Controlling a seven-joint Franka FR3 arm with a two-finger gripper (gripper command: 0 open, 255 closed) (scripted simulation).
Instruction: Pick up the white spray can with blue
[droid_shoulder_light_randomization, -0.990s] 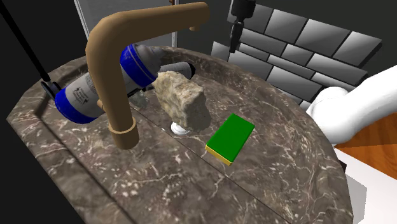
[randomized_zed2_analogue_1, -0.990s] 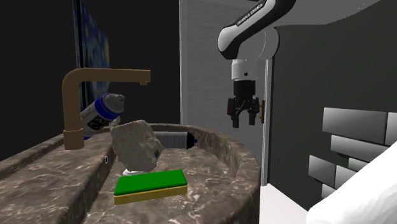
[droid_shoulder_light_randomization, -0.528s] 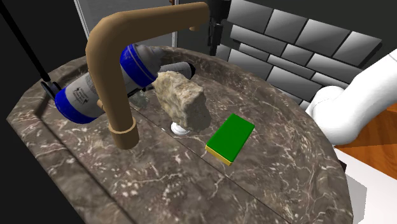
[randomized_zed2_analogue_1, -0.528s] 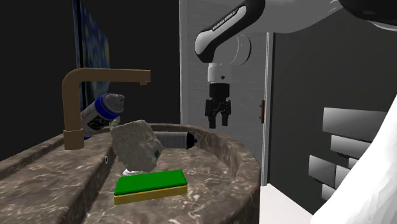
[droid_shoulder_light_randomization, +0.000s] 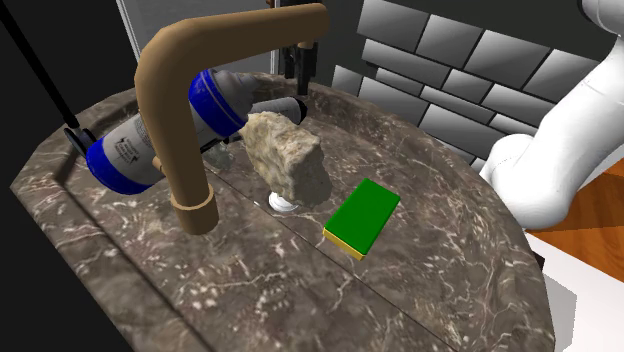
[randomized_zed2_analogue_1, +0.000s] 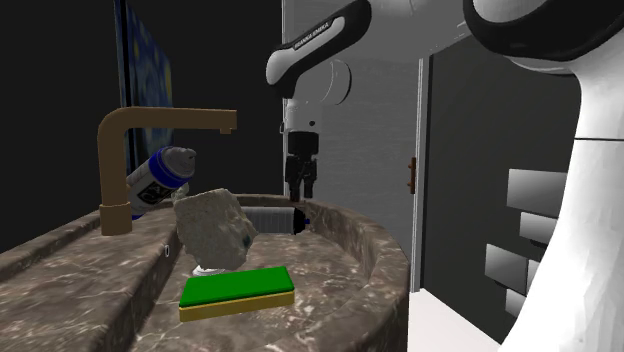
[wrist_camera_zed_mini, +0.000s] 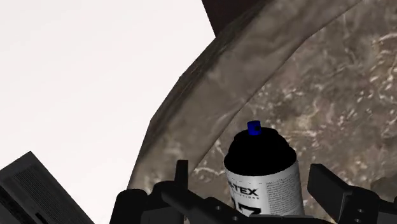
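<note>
A white can with blue bands (droid_shoulder_light_randomization: 125, 150) lies tilted on the counter behind the brown faucet (droid_shoulder_light_randomization: 180, 120); it also shows in the second exterior view (randomized_zed2_analogue_1: 160, 175). A smaller white can with a black cap and a blue nozzle (wrist_camera_zed_mini: 264, 184) lies at the back of the sink (droid_shoulder_light_randomization: 278, 106), (randomized_zed2_analogue_1: 268, 218). My gripper (droid_shoulder_light_randomization: 300, 70) hangs just above that smaller can (randomized_zed2_analogue_1: 300, 185). It is open: in the wrist view (wrist_camera_zed_mini: 253, 173) the fingers stand apart on either side of the cap without touching it.
A rough beige stone (droid_shoulder_light_randomization: 288, 155) stands over the drain in the dark marble sink (droid_shoulder_light_randomization: 430, 250), and a green sponge with a yellow underside (droid_shoulder_light_randomization: 362, 215) lies beside it. A grey brick wall (droid_shoulder_light_randomization: 480, 70) rises behind. The faucet's spout arches over the basin close to the gripper.
The gripper has travelled toward the shoulder view's left and come lower, from beside the brick wall to above the small can at the sink's back. Nothing else moved.
</note>
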